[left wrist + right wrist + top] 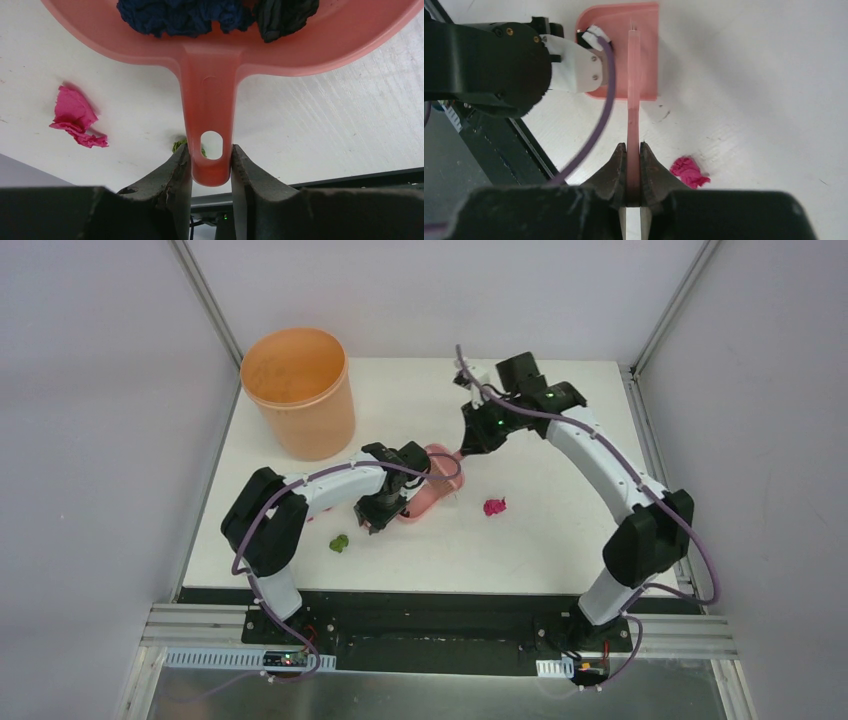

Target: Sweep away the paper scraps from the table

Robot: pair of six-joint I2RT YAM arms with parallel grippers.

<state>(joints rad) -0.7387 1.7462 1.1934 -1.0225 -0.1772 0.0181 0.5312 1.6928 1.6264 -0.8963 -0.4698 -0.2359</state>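
Note:
My left gripper point(211, 156) is shut on the handle of the pink dustpan point(210, 100), which holds a dark blue wad point(185, 17) and a black wad point(285, 17). In the top view this gripper point(393, 508) and the dustpan point(440, 478) are at mid-table. My right gripper point(633, 150) is shut on the thin pink brush handle point(633, 90), hanging just behind the dustpan point(647, 55); in the top view it is at centre point(470, 440). A magenta scrap point(494, 506) lies to the right of the pan on the white table point(560, 540). An olive green scrap point(339, 542) lies near the front left.
A tall orange bin point(300, 390) stands at the table's back left corner. The left arm's wrist point(489, 65) and its purple cable cross beside the pan. The black front edge point(400, 595) runs along the near side. Grey walls enclose the table.

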